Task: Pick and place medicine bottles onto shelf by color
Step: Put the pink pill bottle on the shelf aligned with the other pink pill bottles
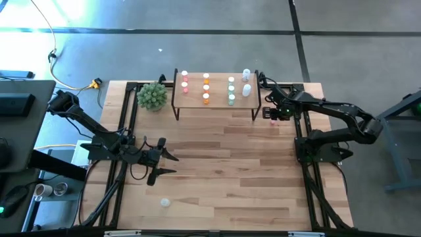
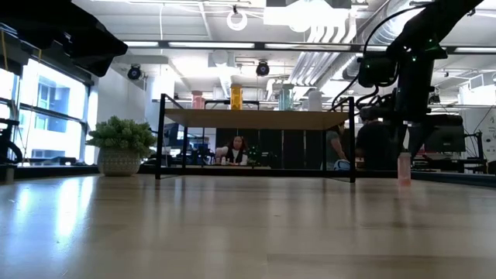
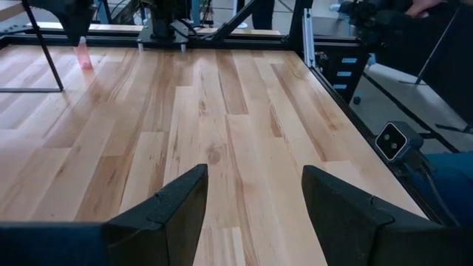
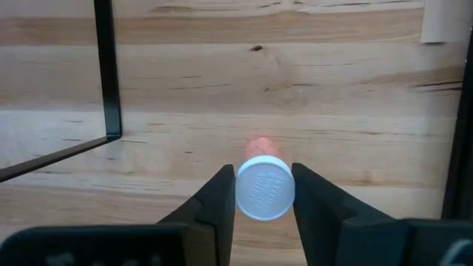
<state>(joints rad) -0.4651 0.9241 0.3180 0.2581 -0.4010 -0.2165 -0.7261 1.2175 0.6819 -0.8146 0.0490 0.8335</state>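
The shelf [image 1: 217,99] stands at the table's far edge. It carries pink bottles [image 1: 184,79], orange bottles [image 1: 206,87], green bottles [image 1: 231,90] and white bottles [image 1: 247,83] in rows. My right gripper [image 1: 273,115] is just right of the shelf's right legs, shut on a pink bottle with a white cap [image 4: 264,148]. This bottle also shows in the low view [image 2: 404,167]. My left gripper [image 1: 168,162] is open and empty over the table's left middle. One white bottle [image 1: 165,202] lies near the front edge. My right gripper pinches the pink bottle's white cap [image 4: 264,177] between its two fingers [image 4: 219,199], one on each side. The fingers come from above, pointing down. The bottle is upright below them, its base [image 2: 404,181] at table level; whether it is lifted clear, I cannot tell.
A green spiky plant in a pot [image 1: 152,96] stands left of the shelf. The shelf's black leg [image 4: 106,74] is close beside my right gripper. Black frame rails [image 1: 301,131] run along the table's left and right sides. Bare wood lies between the shelf and the front edge.
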